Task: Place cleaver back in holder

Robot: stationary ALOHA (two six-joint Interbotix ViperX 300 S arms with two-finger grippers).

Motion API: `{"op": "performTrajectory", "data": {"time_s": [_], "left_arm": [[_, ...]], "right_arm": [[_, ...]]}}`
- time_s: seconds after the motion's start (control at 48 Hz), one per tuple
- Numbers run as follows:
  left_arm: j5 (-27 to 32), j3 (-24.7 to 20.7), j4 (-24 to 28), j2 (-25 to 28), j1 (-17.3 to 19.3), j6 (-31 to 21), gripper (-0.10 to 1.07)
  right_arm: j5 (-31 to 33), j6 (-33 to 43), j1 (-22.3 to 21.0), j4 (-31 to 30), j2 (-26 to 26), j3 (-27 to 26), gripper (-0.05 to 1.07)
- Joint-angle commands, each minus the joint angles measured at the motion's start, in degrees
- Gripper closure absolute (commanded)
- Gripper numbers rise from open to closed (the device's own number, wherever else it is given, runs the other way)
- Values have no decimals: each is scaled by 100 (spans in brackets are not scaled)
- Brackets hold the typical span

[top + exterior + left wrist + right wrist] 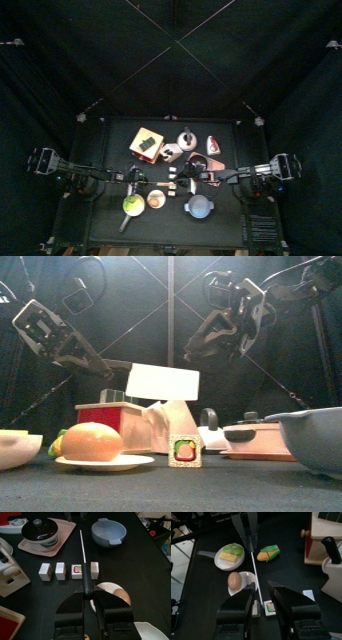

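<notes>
My left gripper is shut on the black handle of the cleaver and holds it above the table's middle. In the wrist views the blade shows edge-on as a thin line. In the front view the pale blade hangs in the air between the arms. My right gripper is open, with one jaw on each side of the blade. A tan wooden box with a red front stands at the back left. It also shows in the front view and the right wrist view.
The holder, a pale block, stands beside the wooden box. A lidded pot on a pink tray is at the back. A blue-grey bowl, a plate with a brown egg, a white pan with green and yellow food and small white blocks lie in front.
</notes>
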Motion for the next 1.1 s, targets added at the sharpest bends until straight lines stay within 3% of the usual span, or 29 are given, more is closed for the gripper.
{"op": "performTrajectory", "data": {"time_s": [0.0,0.229,0.479,0.646,0.875,1.083], "left_arm": [[-44,-123,-9,-53,9,-18,56],[439,-325,-211,-369,9,-26,56],[1187,-536,-932,-1143,97,-26,56],[1846,-747,-1248,-1749,290,-9,56],[3103,-1406,-1178,-2127,932,-18,56],[4157,-2048,-1169,-2118,1529,-18,56]], "right_arm": [[-229,-18,-123,53,-193,-26,35],[-809,-18,-290,18,-404,211,35],[-1046,-79,-650,-44,-677,422,36],[-1134,-18,-1063,-193,-721,448,43],[-1160,-18,-1503,-185,-659,396,61],[-1160,-18,-1731,-79,-633,396,64]]}}
